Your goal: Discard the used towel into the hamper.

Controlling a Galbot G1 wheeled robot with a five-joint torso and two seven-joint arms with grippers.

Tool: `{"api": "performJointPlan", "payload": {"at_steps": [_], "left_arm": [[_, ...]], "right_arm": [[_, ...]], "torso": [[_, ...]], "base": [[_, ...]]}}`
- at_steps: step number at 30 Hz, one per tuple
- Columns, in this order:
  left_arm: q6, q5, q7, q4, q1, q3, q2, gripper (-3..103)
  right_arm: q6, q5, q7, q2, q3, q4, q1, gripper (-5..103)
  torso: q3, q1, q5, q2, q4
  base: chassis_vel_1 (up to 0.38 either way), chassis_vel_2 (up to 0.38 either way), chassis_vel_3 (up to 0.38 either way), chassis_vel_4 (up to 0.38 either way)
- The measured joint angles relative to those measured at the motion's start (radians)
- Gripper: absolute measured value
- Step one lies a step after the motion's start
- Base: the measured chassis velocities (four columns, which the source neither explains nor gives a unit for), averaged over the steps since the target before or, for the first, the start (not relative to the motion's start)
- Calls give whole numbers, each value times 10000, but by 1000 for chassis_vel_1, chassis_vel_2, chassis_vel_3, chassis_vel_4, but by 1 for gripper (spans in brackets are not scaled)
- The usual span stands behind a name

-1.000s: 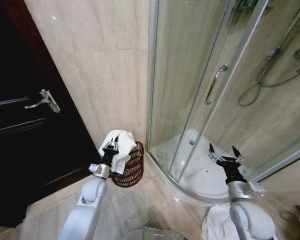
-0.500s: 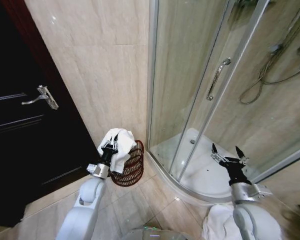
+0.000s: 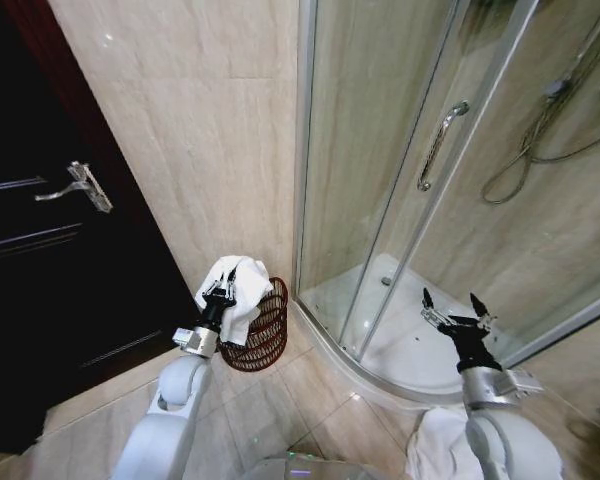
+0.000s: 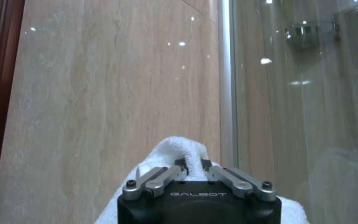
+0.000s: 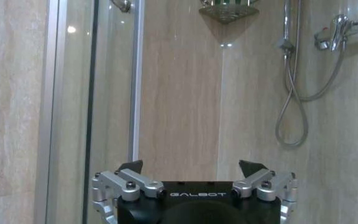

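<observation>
camera tilted down | left end effector (image 3: 223, 291) holds towel (image 3: 237, 290) over hamper (image 3: 263, 335) | tiled floor (image 3: 310, 400)

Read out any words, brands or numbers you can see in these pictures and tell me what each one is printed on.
"GALBOT": on the black body of the left pincer, which grips the white towel.
"GALBOT": on the black body of the right pincer, open before the shower wall.
Nothing else readable.

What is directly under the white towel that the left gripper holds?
Under the white towel, gripped by the left gripper, stands the round reddish-brown wire hamper on the tiled floor. The towel hides the hamper's near rim and inside.
</observation>
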Motion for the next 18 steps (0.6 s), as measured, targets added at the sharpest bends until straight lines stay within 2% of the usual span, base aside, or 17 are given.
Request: {"api": "performJointPlan", "payload": {"at_steps": [18], "left_arm": [[-70, -101, -32, -12, 7, 26, 126, 7]], "right_arm": [[109, -51, -9, 42, -105, -137, 11, 100]], "torso": [[-447, -308, 0, -753, -1]], "base": [[0, 0, 0, 0]]}}
